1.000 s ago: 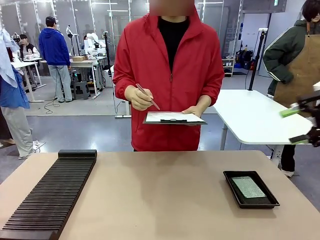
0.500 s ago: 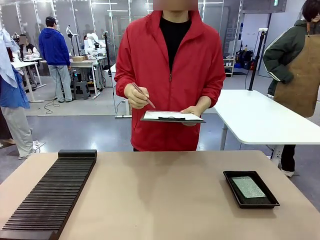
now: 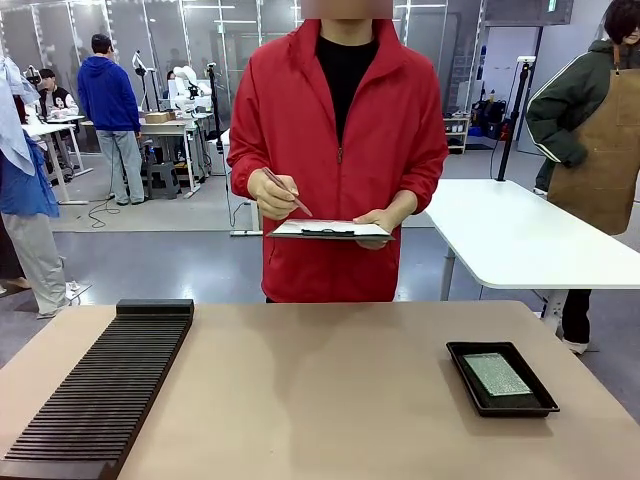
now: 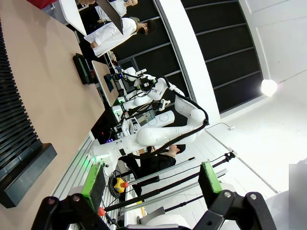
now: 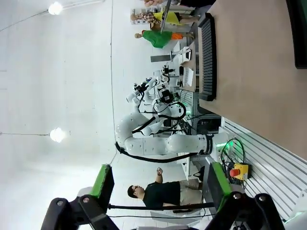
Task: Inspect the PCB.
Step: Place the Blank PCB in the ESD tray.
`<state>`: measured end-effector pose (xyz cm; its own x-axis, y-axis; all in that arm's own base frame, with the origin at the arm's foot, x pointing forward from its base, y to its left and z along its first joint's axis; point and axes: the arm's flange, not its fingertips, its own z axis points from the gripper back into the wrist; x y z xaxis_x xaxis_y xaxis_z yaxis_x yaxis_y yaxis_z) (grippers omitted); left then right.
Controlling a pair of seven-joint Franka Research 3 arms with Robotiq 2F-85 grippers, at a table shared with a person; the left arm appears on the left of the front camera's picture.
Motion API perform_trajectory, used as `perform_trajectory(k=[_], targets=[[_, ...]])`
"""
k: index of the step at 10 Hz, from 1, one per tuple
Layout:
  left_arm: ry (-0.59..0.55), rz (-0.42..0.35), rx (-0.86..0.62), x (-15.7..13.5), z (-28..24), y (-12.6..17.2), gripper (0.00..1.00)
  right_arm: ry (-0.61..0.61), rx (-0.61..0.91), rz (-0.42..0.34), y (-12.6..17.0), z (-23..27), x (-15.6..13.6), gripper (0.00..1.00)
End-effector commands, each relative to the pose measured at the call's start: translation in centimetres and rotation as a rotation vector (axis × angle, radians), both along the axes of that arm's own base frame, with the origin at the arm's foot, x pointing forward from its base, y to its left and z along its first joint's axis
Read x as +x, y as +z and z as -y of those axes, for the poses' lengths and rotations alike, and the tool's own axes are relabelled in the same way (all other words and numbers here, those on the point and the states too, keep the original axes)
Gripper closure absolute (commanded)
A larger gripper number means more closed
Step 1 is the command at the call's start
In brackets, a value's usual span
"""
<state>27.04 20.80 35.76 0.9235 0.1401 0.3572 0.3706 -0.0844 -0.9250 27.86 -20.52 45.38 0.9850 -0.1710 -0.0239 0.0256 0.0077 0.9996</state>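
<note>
The thin, flat, pale grey-green PCB [image 3: 497,374] with its fine dotted surface lies inside a shallow black rectangular tray [image 3: 462,358] on the right part of the beige table [image 3: 320,390], toward the far side. On the left part of the table, a long black ribbed rack [image 3: 105,385] runs from the near edge toward the far side, well apart from the tray.

Across the table stands a person in a red zip jacket [image 3: 340,130]. One hand [image 3: 273,194] holds a thin pen [image 3: 288,193] just above a clipboard with white paper [image 3: 328,229], which the other hand [image 3: 374,220] supports from below, roughly level.

In the left wrist view, the left claw [image 4: 151,187] has its two green-padded fingers spread wide with nothing between them; it is raised off the table and turned out toward the room, with the rack's end block [image 4: 29,170] at the left edge. In the right wrist view, the right claw [image 5: 160,184] is likewise spread and empty, pointing away from the table, whose beige top [image 5: 254,72] and the rack [image 5: 207,57] sit in the upper right corner.
</note>
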Motion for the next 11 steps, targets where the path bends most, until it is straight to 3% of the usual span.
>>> perform_trajectory(k=[1,11], targets=[[-0.006,-0.004,0.009,-0.01,-0.26,0.05,0.0,0.0,-0.001,0.006,0.3,0.01,-0.15,0.0],[-0.006,-0.004,0.009,-0.01,-0.26,0.05,0.0,0.0,-0.001,0.006,0.3,0.01,-0.15,0.0]])
